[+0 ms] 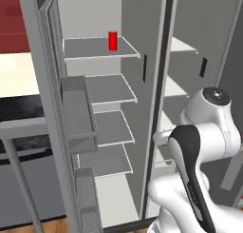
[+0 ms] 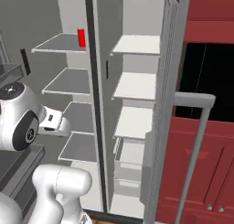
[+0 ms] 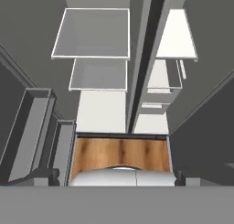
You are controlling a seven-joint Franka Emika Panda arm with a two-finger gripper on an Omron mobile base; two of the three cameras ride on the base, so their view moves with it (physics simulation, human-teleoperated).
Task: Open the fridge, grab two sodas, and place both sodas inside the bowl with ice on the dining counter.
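Fridge open, one soda not yet picked up

The fridge (image 1: 142,108) stands with both doors swung wide, its pale shelves nearly bare; fetching the remaining drink and carrying it to the bowl is left. A plain red can (image 1: 113,41) stands upright on the top shelf of the left half. The gripper's (image 3: 116,177) dark fingertips (image 3: 45,175) sit spread apart, holding nothing.

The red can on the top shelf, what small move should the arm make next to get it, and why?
Probably lift the hand toward the red can. The fridge stands open with the can upright on the top left shelf, while the gripper sits low, its camera looking down at the lower shelves and the wood floor, holding nothing.
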